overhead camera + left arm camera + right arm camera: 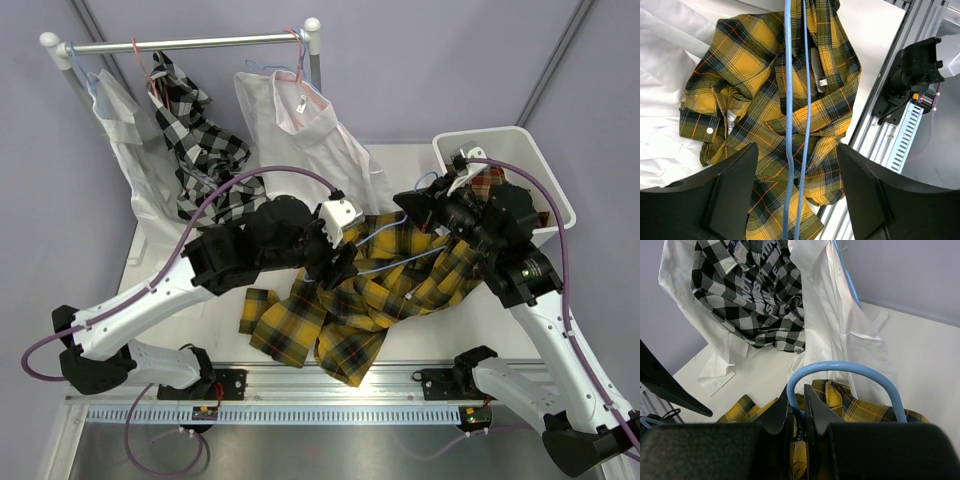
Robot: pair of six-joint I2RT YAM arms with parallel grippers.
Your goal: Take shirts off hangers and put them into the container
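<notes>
Three shirts (200,150) hang on the rail (200,43), yet to do; left gripper (796,150) gapes over the yellow plaid shirt (340,310) on the table (405,160); right gripper (797,395) clamps the blue hanger (840,365) by its hook; one red plaid shirt (488,185) lies in the container (480,135).

Bright, even light comes from above in all views, and soft shadows lie on the white surface (410,165). In the wrist views the left claw (796,150) and right claw (796,395) look dark and slightly blurred. The cloth beyond is sharp.
</notes>
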